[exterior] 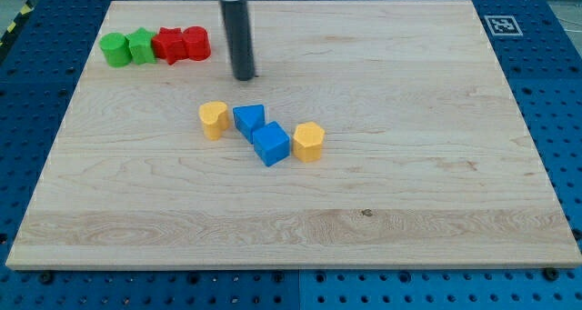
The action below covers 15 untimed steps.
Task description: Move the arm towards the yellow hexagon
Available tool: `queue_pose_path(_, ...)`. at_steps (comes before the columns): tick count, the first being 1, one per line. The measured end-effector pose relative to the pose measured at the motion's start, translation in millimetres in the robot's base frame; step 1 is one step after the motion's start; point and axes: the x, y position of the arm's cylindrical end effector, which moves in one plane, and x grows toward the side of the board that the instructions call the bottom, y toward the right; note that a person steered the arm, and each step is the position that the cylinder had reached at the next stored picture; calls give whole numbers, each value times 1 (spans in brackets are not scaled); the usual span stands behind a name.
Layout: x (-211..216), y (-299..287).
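Note:
The yellow hexagon [308, 141] sits near the middle of the wooden board [409, 165], touching the right side of a blue cube [271, 144]. My tip [245, 76] is above and to the left of the hexagon, well apart from it, just beyond a second blue block [248, 119]. Another yellow block [213, 119], rounded like a heart or cylinder, stands left of that blue block.
A row of blocks stands at the top left: a green cylinder [115, 49], a green star-like block [141, 46], a red star-like block [169, 45] and a red block [195, 43]. A fiducial marker [499, 25] lies off the board's top right corner.

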Motion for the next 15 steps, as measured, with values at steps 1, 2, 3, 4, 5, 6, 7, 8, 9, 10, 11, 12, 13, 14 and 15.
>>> queue_pose_path(1, -3, 38)
queue_pose_path(2, -3, 57)
queue_pose_path(3, 3, 58)
queue_pose_path(4, 15, 58)
queue_pose_path(5, 33, 61)
queue_pose_path(6, 43, 80)
queue_pose_path(7, 43, 114)
queue_pose_path(8, 44, 147)
queue_pose_path(9, 60, 150)
queue_pose_path(10, 77, 150)
queue_pose_path(11, 94, 143)
queue_pose_path(12, 102, 133)
queue_pose_path(13, 102, 118)
queue_pose_path(14, 102, 93)
queue_pose_path(15, 102, 67)
